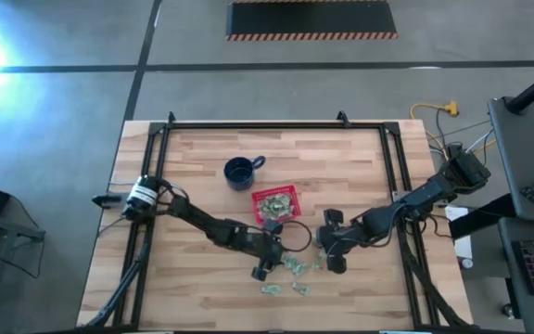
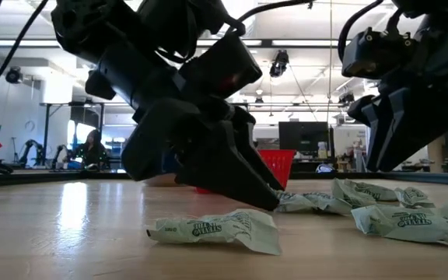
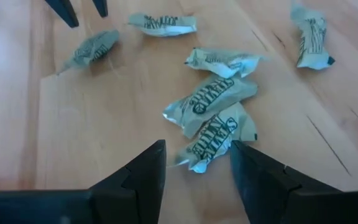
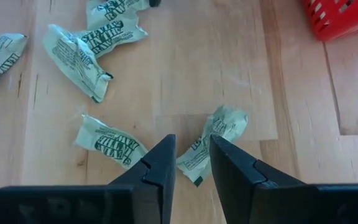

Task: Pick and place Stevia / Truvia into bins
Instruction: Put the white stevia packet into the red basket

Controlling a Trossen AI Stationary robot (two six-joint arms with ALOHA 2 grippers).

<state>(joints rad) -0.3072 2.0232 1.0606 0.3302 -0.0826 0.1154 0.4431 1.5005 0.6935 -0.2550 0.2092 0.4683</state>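
On the pale wooden butcher-block table (image 1: 202, 278), a loose scatter of small crumpled green-and-white paper sachets (image 1: 290, 276) lies toward the near edge, between the two dark arms. The small red latticed plastic basket (image 1: 274, 203) stands just behind them, with a heap of sachets already inside, and the dark blue mug with a handle (image 1: 240, 172) sits farther back, apart from everything else.

The left gripper (image 3: 196, 163) is low over the scatter, its two dark fingers spread wide on either side of one sachet (image 3: 213, 142) without pinching it; two more sachets lie touching or overlapping that one. The right gripper (image 4: 192, 155) hovers a little above the table, its fingers narrowed to a slim gap over the end of a crumpled sachet (image 4: 211, 140).

Bare wood stays open left of the left arm and along the back of the table behind the mug. The black metal frame rails (image 1: 148, 167) border the left, right and far sides. Between the two grippers the room is tight.

From table height the left arm's body hides most of the basket, leaving only a red corner. How many sachets the basket holds is too small to make out from above.
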